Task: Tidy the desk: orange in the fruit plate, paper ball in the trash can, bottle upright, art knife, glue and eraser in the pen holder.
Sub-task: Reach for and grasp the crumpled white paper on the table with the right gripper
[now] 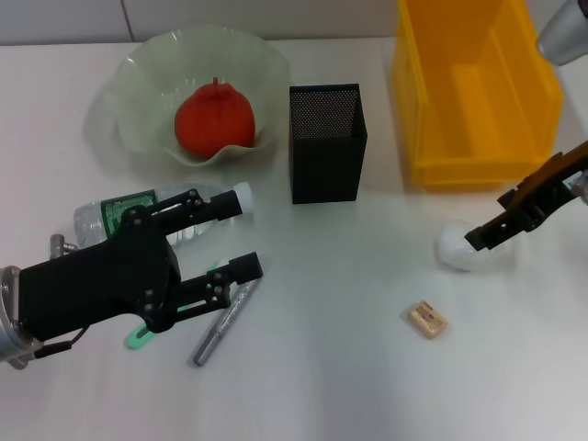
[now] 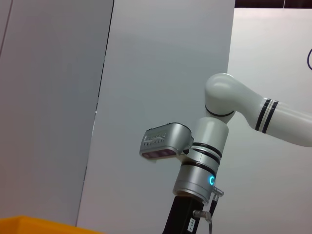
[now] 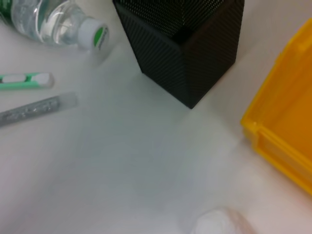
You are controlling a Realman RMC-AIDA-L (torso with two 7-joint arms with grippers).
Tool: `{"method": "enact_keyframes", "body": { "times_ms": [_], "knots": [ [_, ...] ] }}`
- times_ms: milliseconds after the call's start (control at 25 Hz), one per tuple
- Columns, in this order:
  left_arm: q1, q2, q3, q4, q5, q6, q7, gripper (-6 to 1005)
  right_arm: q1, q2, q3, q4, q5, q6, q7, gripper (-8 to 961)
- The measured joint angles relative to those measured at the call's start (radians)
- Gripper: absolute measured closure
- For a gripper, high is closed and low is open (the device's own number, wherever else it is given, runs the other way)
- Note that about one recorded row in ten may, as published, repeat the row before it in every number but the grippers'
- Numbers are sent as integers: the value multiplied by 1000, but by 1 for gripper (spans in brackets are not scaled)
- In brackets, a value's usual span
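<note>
Currently the paper ball [image 1: 462, 248] is being addressed: the right gripper [image 1: 482, 239] is lowered onto it, jaws open. Next, a firm grasp and a lift toward the trash can [image 1: 478, 152] are called for. The left gripper [image 1: 241, 234] is held open over the bottle [image 1: 110, 213].

Head view down over desk; right wrist close on pen holder [image 3: 183, 46]; left wrist wallward.

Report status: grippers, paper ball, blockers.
Right gripper at the paper ball, not lifted. Left gripper open over the bottle, lying down. Orange in the fruit plate.
</note>
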Motion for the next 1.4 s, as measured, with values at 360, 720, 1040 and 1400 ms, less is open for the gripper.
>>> {"method": "enact_keyframes", "body": {
  "times_ms": [360, 720, 1040, 1400],
  "knots": [
    [-1, -1, 0, -16, 0, -9, 6, 305, 4, 2, -68, 75, 15, 82, 1, 250],
    [-1, -1, 0, -16, 0, -15, 6, 307, 6, 4, -104, 111, 41, 136, 2, 254],
    [-1, -1, 0, -16, 0, -21, 6, 310, 6, 4, -140, 137, 41, 176, 2, 258],
    [-1, -1, 0, -16, 0, -28, 6, 312, 6, 3, -142, 146, 36, 181, 2, 263]
  ]
}}
